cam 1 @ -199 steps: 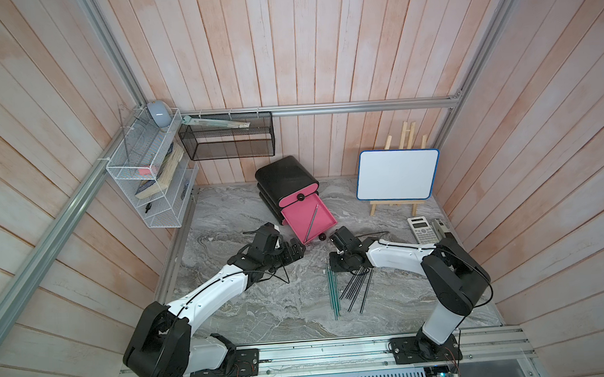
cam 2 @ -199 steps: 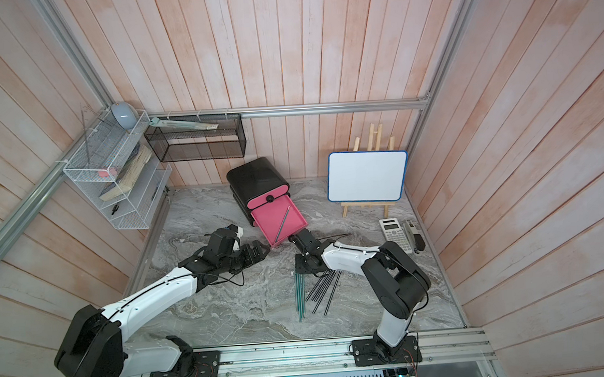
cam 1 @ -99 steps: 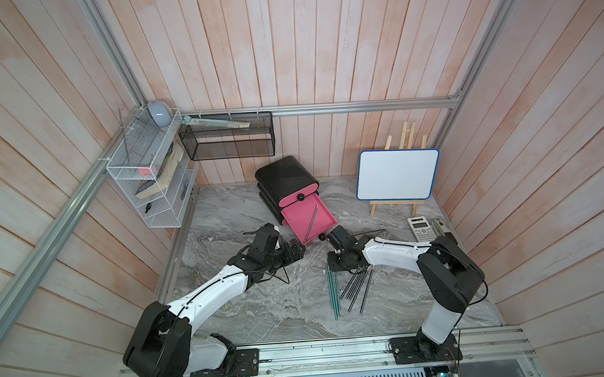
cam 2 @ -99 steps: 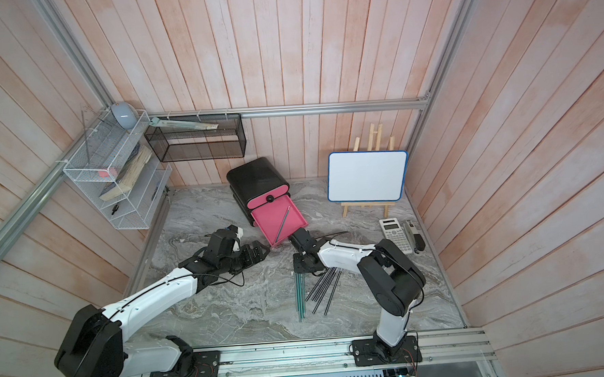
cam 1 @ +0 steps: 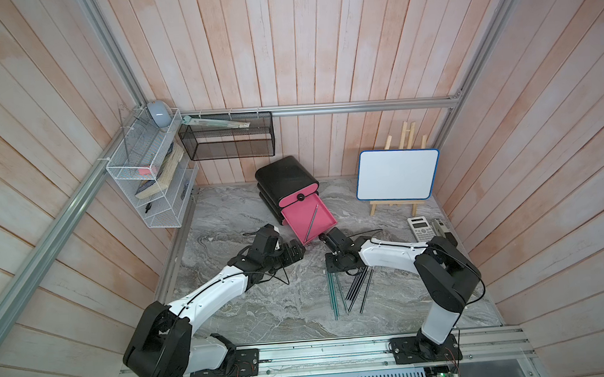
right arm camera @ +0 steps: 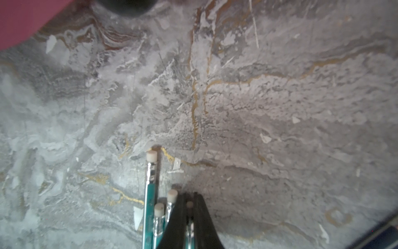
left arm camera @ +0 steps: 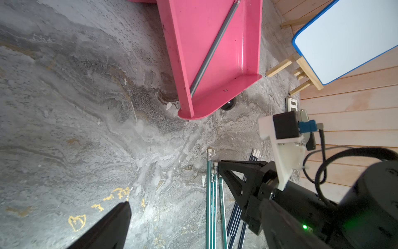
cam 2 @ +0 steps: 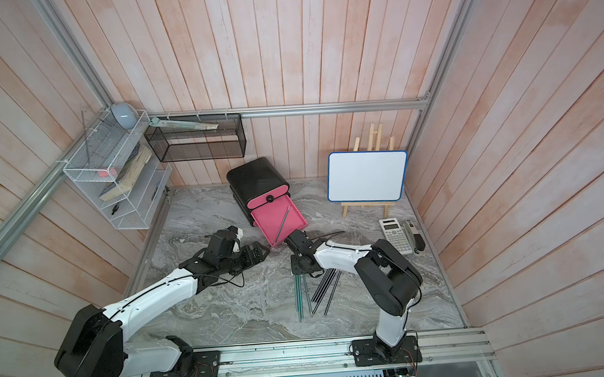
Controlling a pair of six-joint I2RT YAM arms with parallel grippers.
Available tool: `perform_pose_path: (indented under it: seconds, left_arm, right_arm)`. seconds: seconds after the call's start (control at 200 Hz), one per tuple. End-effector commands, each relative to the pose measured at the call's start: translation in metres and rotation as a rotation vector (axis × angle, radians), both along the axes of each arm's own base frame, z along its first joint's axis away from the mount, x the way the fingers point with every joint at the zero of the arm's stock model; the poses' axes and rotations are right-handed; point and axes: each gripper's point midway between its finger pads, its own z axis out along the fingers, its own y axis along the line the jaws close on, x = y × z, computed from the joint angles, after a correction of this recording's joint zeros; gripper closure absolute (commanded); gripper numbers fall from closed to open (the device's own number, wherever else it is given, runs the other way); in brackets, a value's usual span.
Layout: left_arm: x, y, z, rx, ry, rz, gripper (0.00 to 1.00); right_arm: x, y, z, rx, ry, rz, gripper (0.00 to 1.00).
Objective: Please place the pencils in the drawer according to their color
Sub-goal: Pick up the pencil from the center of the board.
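Your right gripper [right arm camera: 189, 199] is closed on the eraser end of one teal pencil [right arm camera: 189, 205]. Its fingers point down, low over the table [cam 1: 264, 305]. Three other teal pencils [right arm camera: 150, 194] lie just beside the held one, nearly parallel, with their erasers toward the drawer. On the other side of the gripper a small group of black pencils [cam 1: 359, 289] lies fanned out on the table, some of them touching.

Just beyond the gripper you see the open pink drawer [cam 1: 295, 218]. It is pulled out of the black cabinet [cam 1: 282, 176], under the top one, which is closed. I cannot tell if the open one is the middle or the lowest. One grey pencil [cam 1: 311, 222] lies in it, slantwise across the bottom.

Your left gripper [cam 2: 259, 252] hovers near the front corner of this drawer, and its jaws stand apart. Farther to the right, near the wall, there are a whiteboard [cam 1: 397, 175] on an easel and a calculator [cam 1: 419, 227].
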Motion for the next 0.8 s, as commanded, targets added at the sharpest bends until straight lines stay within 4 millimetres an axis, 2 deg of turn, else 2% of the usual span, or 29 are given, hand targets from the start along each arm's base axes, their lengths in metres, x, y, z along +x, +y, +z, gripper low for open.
perform_pose_path:
  seconds: [0.0, 0.055, 0.23, 0.445, 0.61, 0.795]
  left_arm:
    - [0.0, -0.002, 0.001, -0.011, -0.008, 0.0, 0.01]
    - [0.0, -0.002, 0.001, -0.012, -0.008, 0.002, 0.01]
    - [0.0, -0.003, 0.0, -0.012, -0.004, 0.002, 0.01]
    - [0.002, -0.003, 0.002, -0.012, -0.006, 0.001, 0.0]
    - [0.005, -0.005, 0.004, -0.009, -0.009, 0.001, 0.0]
    - [0.011, -0.008, 0.011, -0.015, -0.019, 0.003, 0.0]
  right_arm:
    - [-0.027, -0.013, -0.029, -0.083, 0.114, 0.013, 0.96]
    - [-0.026, -0.012, -0.028, -0.075, 0.111, 0.01, 1.0]
    - [-0.022, -0.003, -0.017, -0.023, 0.097, 0.001, 1.0]
    - [-0.008, 0.006, 0.022, 0.094, 0.037, -0.045, 1.0]
    - [0.004, 0.003, 0.049, 0.149, -0.011, -0.078, 1.0]
    - [0.016, -0.009, 0.069, 0.183, -0.058, -0.12, 1.0]
